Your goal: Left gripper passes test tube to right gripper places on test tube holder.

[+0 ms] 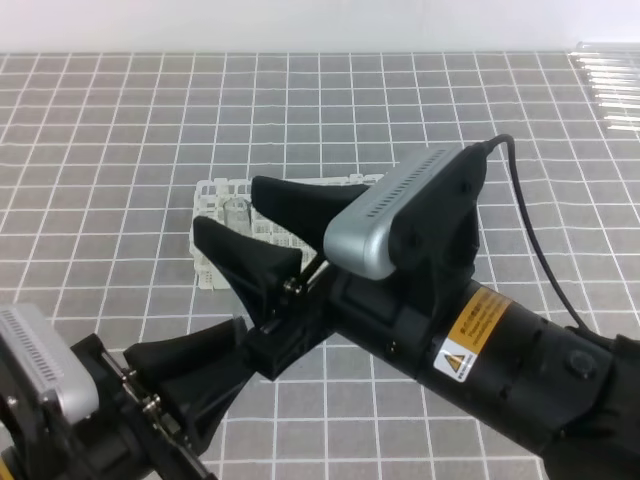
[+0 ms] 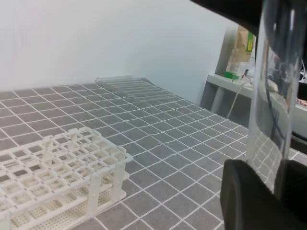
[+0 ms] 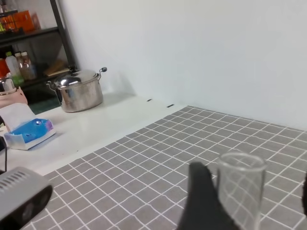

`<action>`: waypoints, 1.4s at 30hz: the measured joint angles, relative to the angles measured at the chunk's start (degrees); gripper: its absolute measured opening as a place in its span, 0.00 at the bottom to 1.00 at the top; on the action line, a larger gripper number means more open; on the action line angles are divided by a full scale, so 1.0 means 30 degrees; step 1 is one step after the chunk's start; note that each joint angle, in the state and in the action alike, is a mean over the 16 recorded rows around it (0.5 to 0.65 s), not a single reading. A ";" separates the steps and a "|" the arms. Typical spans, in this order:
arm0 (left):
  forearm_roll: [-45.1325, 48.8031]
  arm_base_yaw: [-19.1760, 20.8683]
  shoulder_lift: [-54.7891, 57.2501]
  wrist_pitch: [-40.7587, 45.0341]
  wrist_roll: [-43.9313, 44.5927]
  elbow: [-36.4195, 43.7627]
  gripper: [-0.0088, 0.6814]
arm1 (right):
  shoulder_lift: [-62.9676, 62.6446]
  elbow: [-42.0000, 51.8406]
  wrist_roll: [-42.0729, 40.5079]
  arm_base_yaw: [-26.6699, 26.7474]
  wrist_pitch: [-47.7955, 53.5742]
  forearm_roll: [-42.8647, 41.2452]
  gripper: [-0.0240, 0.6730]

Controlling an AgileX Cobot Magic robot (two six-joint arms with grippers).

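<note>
Exterior high view: the right gripper [image 1: 226,204] is reaching in across the middle, its black pointed jaws standing spread wide, plainly released. They are hanging short of the test tube holder [image 1: 212,272], which is sitting on the grey tiled table [image 1: 100,130] beyond the fingertips. A faint clear cylinder is showing between those jaws, but from up here it is too hazy to call.

The left gripper [image 1: 225,355] is sitting low, just behind and under the right gripper's wrist, its wedge jaws pointing up toward it. Whether it is clamping anything, I cannot tell from this angle.

On the left wrist camera, the test tube [image 2: 276,96] is standing upright right up against the lens, its lower end dropping behind one dark jaw, with the right gripper's dark underside looming above it. The holder [image 2: 62,163] is lying off to the left of that jaw, well apart from it. Beyond, a row of packed clear tubes [image 2: 129,86] is lying at the far table edge.

On the right wrist camera, the tube's round rim is facing up, the tube [image 3: 240,191] sitting between the two jaws, just beside the left-hand finger [image 3: 201,196], contact unclear. Far beyond the fingertips, a steel pot [image 3: 79,88] and a blue-and-white pack [image 3: 29,132] are resting on a white counter [image 3: 110,120].
</note>
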 joint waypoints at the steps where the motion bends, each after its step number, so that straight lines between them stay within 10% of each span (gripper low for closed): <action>1: 0.0000 0.0000 0.0000 -0.0040 -0.0013 0.0024 0.02 | 0.0039 -0.0013 0.0003 0.0000 0.0011 -0.0008 0.09; 42: 0.0181 0.0002 -0.0004 -0.0223 -0.0633 0.0094 0.02 | 0.0489 -0.0035 0.1668 0.0000 -0.0549 -0.1760 0.07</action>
